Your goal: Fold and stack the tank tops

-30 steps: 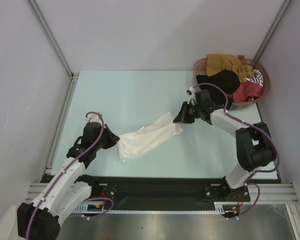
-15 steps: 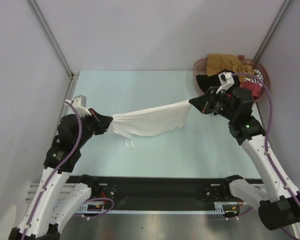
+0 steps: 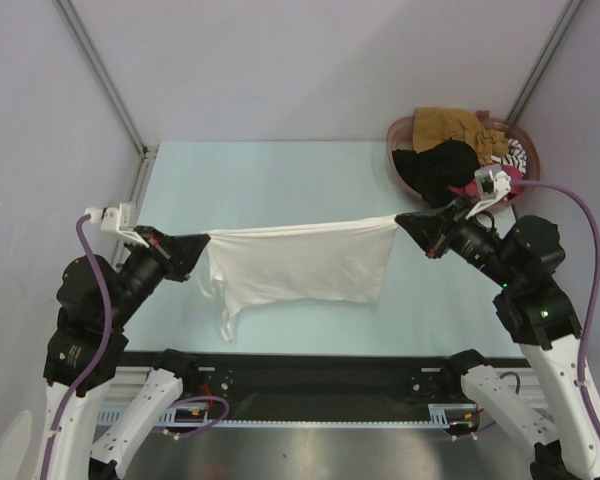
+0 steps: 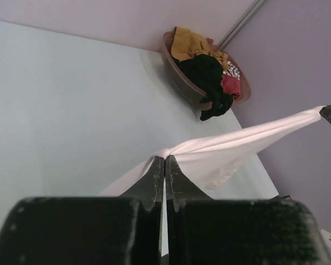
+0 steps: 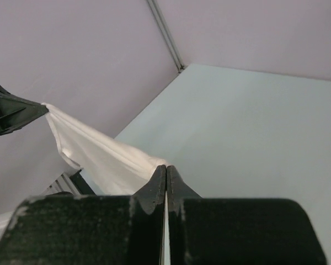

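1. The white tank top (image 3: 300,262) hangs stretched between the two arms above the middle of the pale green table (image 3: 280,180). Its upper edge is pulled into a taut, nearly straight line.
2. The left gripper (image 3: 202,243) is clamped on the garment's corner at 9 o'clock. In the left wrist view its fingers (image 4: 154,176) are pressed together on the cloth.
3. The right gripper (image 3: 402,222) is pinched shut on the opposite corner at about 2 o'clock. The right wrist view shows the cloth running out from its closed tips.
4. The body of the top droops toward 6 o'clock, and a thin strap loop (image 3: 225,322) dangles at 7 o'clock. It cannot be told whether the lower hem touches the table.
5. A round reddish-brown basket (image 3: 394,135) sits at the table's 1 o'clock corner. It holds a mustard-brown top (image 3: 448,124), a black top (image 3: 438,165), a striped top (image 3: 517,152) and a red top (image 4: 230,85).
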You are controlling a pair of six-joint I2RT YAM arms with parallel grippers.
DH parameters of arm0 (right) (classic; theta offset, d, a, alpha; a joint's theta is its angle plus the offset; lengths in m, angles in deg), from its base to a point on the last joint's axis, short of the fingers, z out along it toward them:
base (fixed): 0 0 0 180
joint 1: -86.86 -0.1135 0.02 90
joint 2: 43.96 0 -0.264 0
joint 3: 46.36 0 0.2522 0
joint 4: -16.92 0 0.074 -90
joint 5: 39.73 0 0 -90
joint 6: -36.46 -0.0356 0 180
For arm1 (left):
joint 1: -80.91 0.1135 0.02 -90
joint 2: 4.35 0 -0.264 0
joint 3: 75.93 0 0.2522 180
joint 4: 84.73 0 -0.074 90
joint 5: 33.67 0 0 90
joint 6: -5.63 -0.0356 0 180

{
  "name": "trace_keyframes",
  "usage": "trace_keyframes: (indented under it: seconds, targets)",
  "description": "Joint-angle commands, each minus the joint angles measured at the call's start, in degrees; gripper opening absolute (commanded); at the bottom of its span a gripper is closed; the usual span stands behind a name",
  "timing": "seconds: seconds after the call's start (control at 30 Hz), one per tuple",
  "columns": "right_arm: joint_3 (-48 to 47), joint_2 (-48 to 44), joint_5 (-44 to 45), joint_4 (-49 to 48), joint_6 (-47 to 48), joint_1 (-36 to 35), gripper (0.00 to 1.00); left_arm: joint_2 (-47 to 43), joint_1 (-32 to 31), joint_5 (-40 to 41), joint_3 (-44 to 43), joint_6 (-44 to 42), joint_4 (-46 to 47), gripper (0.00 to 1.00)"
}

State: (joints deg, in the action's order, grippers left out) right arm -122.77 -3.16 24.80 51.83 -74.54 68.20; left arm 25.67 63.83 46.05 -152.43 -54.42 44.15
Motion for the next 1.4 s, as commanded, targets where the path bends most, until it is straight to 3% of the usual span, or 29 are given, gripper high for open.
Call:
trace_keyframes:
  seconds: [0.0,0.2,0.37,0.67,0.8,0.97,1.3,1.33,1.37]
  targets:
    - [-3.44,-1.51,2.8,0.65,1.84,-1.12,0.0,0.04,0.56,-2.8,-2.74,-1.66,0.01,0.0]
    - [-2.83,4.46,6.3,1.7,-0.27,-1.12,0.0,3.72,0.56,-3.07,2.08,0.19,2.81,0.0]
    - [-2.04,12.01,11.5,2.41,-2.03,-0.07,0.0,9.78,0.56,-5.72,8.68,3.09,13.27,0.0]
    - [2.27,29.67,8.78,-11.98,-6.25,3.71,0.0,27.01,0.56,-1.59,15.53,3.8,28.2,0.0]
    - [1.13,36.97,7.02,-17.88,-6.78,4.42,0.0,33.94,0.56,4.37,17.48,4.15,37.08,0.0]
    - [-2.9,45.58,5.35,-23.51,-8.27,6.35,0.0,42.56,0.82,8.61,14.5,2.83,39.65,0.0]
    - [-18.02,68.17,-2.47,-30.98,-13.53,10.92,0.0,62.95,2.84,6.94,1.05,2.56,40.01,0.01]
    - [-20.47,70.89,-3.35,-31.69,-14.16,11.62,0.0,64.01,3.36,6.77,-0.09,2.56,39.39,0.02]
    - [-21.8,72.48,-3.79,-32.74,-14.77,11.88,0.1,65.07,3.63,6.25,-2.54,2.56,37.91,0.21]
